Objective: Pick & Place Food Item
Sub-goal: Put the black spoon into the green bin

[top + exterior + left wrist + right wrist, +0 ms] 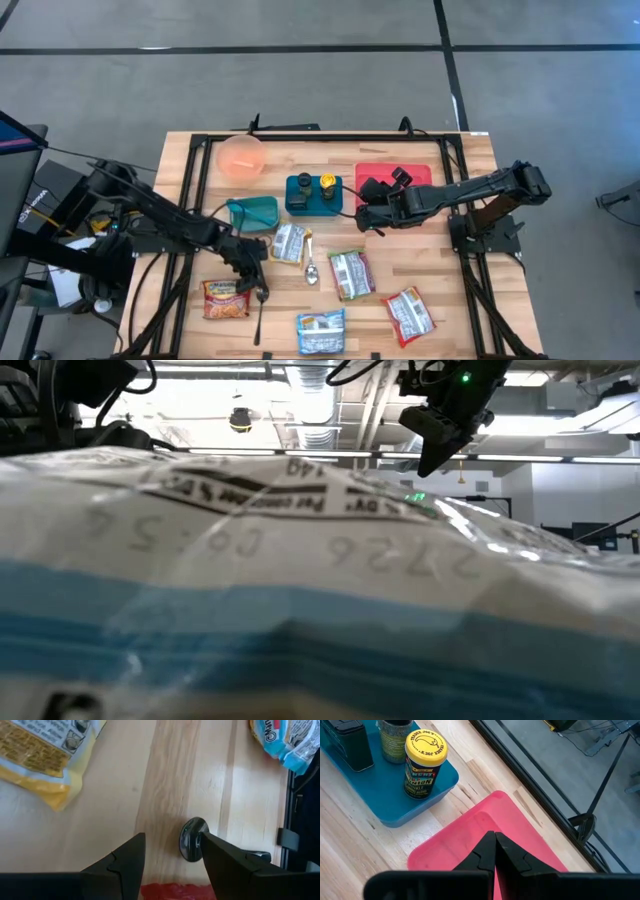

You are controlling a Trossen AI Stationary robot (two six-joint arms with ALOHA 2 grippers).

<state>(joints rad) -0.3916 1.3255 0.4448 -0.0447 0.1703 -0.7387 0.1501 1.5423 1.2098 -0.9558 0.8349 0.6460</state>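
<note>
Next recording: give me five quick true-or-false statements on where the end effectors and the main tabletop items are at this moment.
1. The right end effector is shut above the red tray. True.
2. The left end effector holds a snack packet. False: its part-open fingers are empty, with one fingertip by the head of a dark spoon lying on the table.
3. A yellow-lidded jar stands in the blue tray. True.
4. The pink bowl sits on the red tray. False: it stands apart on the wood, near the far left corner.
5. The red tray is full of packets. False: no packet lies on it.
</note>
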